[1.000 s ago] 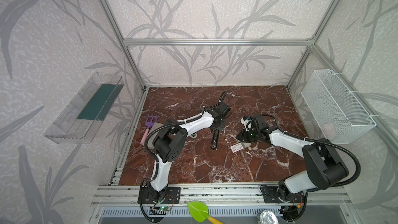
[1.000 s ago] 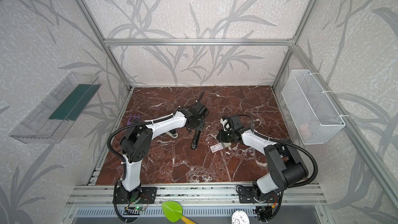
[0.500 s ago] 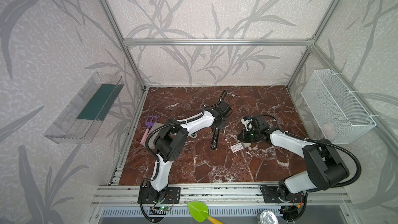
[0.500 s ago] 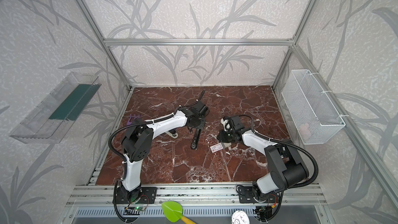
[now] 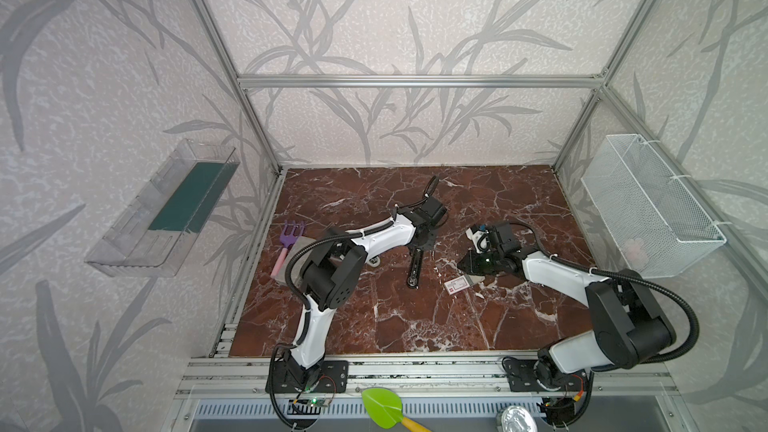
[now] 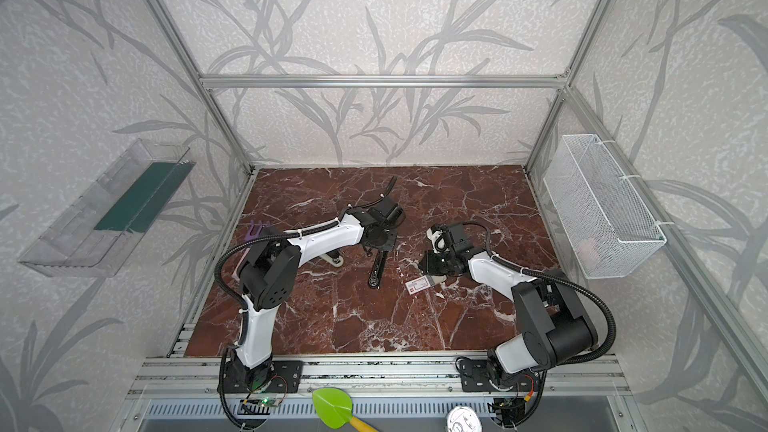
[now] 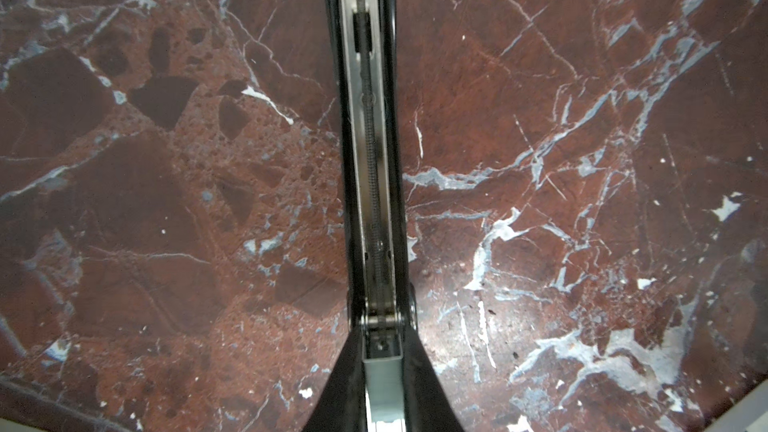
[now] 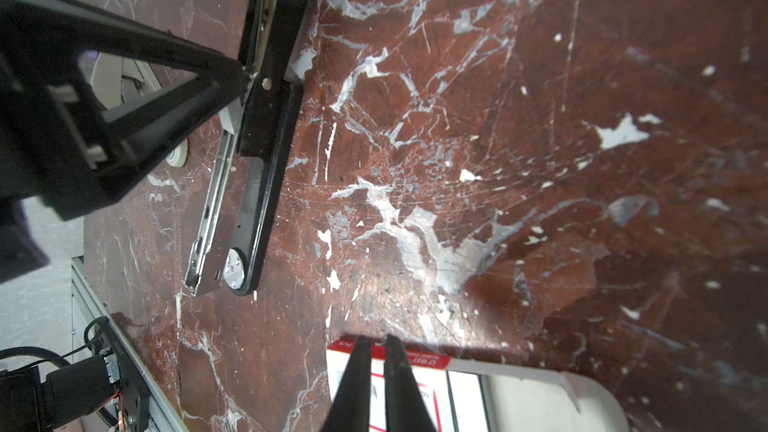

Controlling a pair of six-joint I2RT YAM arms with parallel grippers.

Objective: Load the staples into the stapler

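A black stapler [image 5: 413, 268] [image 6: 376, 270] lies flipped open on the marble table, its metal staple channel [image 7: 370, 139] bare and facing up. My left gripper [image 5: 422, 239] [image 7: 382, 371] is shut on the stapler's hinge end, one finger [image 7: 345, 392] on each side of the grey metal rear. The staples [image 5: 458, 284] [image 6: 420, 284], a white box with a red label [image 8: 428, 367], lie right of the stapler. My right gripper [image 5: 460, 264] [image 8: 378, 340] hovers over the box's edge, its fingers nearly together with nothing seen between them. From the right wrist, the stapler [image 8: 266, 160] shows with its rail swung aside.
A purple toy rake [image 5: 291, 232] lies on a grey pad at the table's left edge, and a small white roller [image 5: 372, 260] sits under the left arm. A white wire basket [image 5: 648, 209] hangs on the right wall and a clear shelf [image 5: 166, 209] on the left wall. A green scoop [image 5: 382, 407] lies in front.
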